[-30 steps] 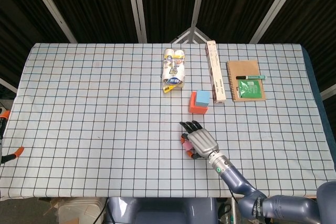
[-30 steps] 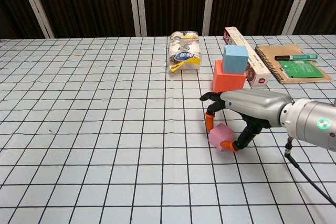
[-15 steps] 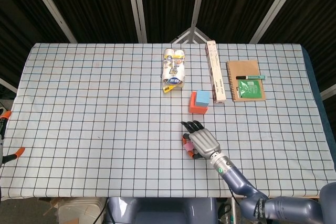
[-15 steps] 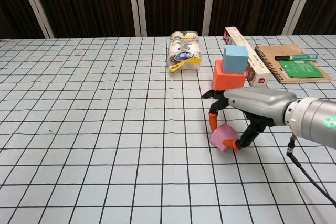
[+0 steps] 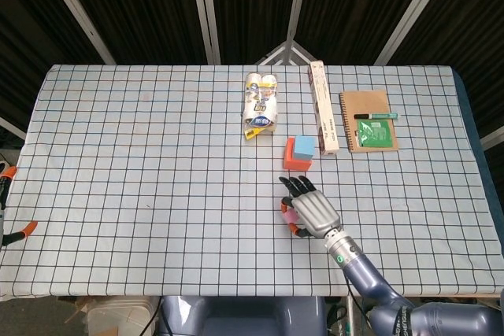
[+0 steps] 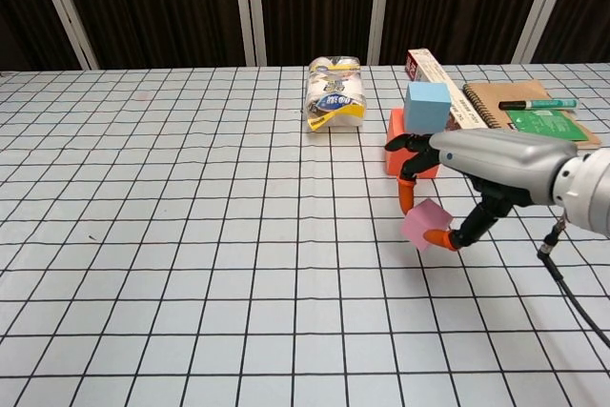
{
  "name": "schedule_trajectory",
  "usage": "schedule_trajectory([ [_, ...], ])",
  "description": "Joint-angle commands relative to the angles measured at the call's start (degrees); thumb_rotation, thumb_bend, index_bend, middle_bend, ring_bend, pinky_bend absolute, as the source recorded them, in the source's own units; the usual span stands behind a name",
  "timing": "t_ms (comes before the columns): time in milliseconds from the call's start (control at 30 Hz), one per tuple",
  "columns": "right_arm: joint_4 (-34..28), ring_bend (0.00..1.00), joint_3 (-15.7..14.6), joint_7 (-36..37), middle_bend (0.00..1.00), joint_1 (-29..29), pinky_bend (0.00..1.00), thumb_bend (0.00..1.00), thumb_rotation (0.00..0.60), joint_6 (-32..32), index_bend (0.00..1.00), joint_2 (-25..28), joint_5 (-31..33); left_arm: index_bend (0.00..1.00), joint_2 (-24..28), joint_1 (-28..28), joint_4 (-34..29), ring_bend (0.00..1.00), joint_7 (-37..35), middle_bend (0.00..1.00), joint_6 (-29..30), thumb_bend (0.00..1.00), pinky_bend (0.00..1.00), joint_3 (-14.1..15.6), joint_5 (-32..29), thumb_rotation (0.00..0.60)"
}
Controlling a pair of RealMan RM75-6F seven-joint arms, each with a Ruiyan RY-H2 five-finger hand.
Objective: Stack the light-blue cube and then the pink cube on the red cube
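Head view: the right hand point(image 5: 313, 208) covers the pink cube point(image 5: 289, 216), apparently clamped on it; the light-blue cube point(image 5: 305, 146) already sits on the red cube point(image 5: 292, 161); the long box point(image 5: 323, 116) crowds the stack's right side.

Chest view: fingertips point(image 6: 407, 200) pinch the cube clear of the bench point(image 6: 172, 235); lift above the stack, level the tilt, approach from the open near-left side.

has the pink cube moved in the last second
Yes. The right hand holds the pink cube, which has come up off the table and toward the red cube, closer to it than before in the chest view.
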Motion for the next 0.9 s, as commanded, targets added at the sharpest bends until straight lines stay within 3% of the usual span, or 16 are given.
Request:
schedule_trajectory([
  [33, -2.52, 0.0, 0.46, -2.35, 0.0, -0.22, 0.0, 0.42, 0.6, 1.48, 0.49, 2.03, 1.38, 0.03, 0.18, 0.14, -0.06, 0.0, -0.36, 0.0, 0.19, 0.16, 0.0, 0.12, 0.29, 0.6],
  [200, -6.6, 0.0, 2.31, -6.53, 0.0, 0.5, 0.0, 0.42, 0.6, 3.18, 0.49, 6.1, 4.91, 0.03, 0.5, 0.4, -0.05, 0.0, -1.26, 0.0, 0.48, 0.16, 0.0, 0.21, 0.62, 0.6],
  [533, -14.03, 0.0, 13.17, -17.02, 0.0, 8.06, 0.0, 0.42, 0.6, 7.18, 0.5, 14.7, 24.92, 0.03, 1.03, 0.49, 0.07, 0.0, -2.85, 0.0, 0.3, 0.16, 0.0, 0.17, 0.79, 0.6],
  [700, -12.83, 0.0, 17.58, -22.61, 0.0, 14.94, 0.0, 0.42, 0.6, 8.8, 0.5, 14.73, 38.41, 0.03, 1.28, 0.48, 0.15, 0.0, -3.45, 0.0, 0.1, 0.16, 0.0, 0.36, 1.18, 0.6],
  [900, -6.21, 0.0, 21.03, -27.46, 0.0, 22.99, 0.0, 0.42, 0.6, 9.96, 0.5, 11.75, 52.54, 0.03, 1.57, 0.51, 0.43, 0.0, -4.49, 0.0, -0.06, 0.16, 0.0, 0.15, 0.91, 0.6],
])
